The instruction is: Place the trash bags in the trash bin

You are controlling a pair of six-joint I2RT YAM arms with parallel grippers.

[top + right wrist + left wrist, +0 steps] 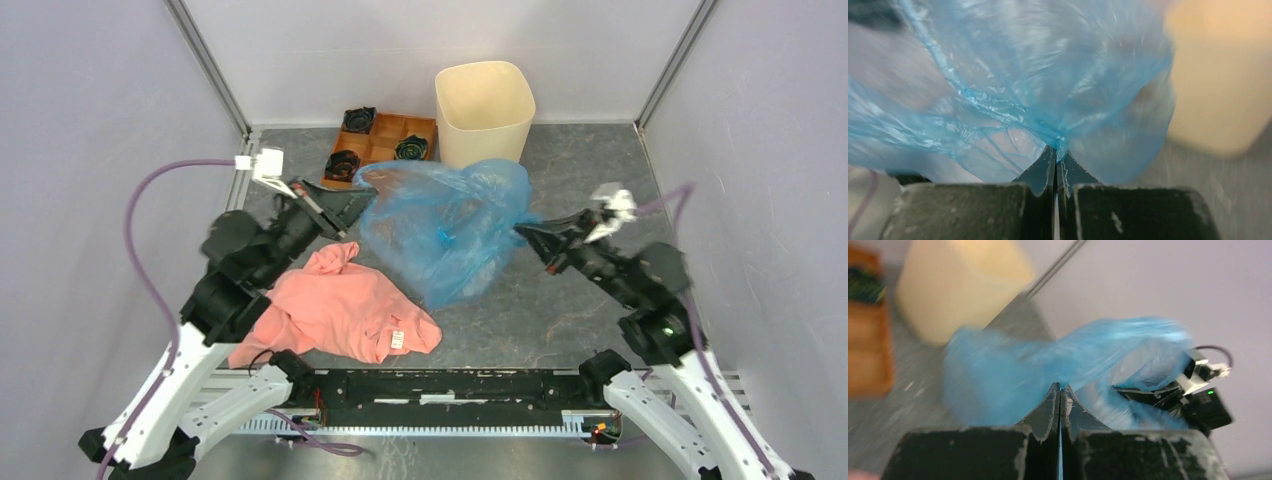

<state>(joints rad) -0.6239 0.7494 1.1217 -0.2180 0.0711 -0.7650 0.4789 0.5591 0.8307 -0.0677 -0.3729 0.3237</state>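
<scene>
bag hangs between left gripper and right gripper, only the right clamped tight on an edge, just short of the bin. best lifted higher, mouth kept spread, so film clears the rim.

A salmon-pink cloth garment lies crumpled left of centre in the lower half, on the grey marbled table. A small white tag shows near its right edge. At upper centre sits an orange-brown compartmented tray, with dark round objects in three of its compartments.
</scene>
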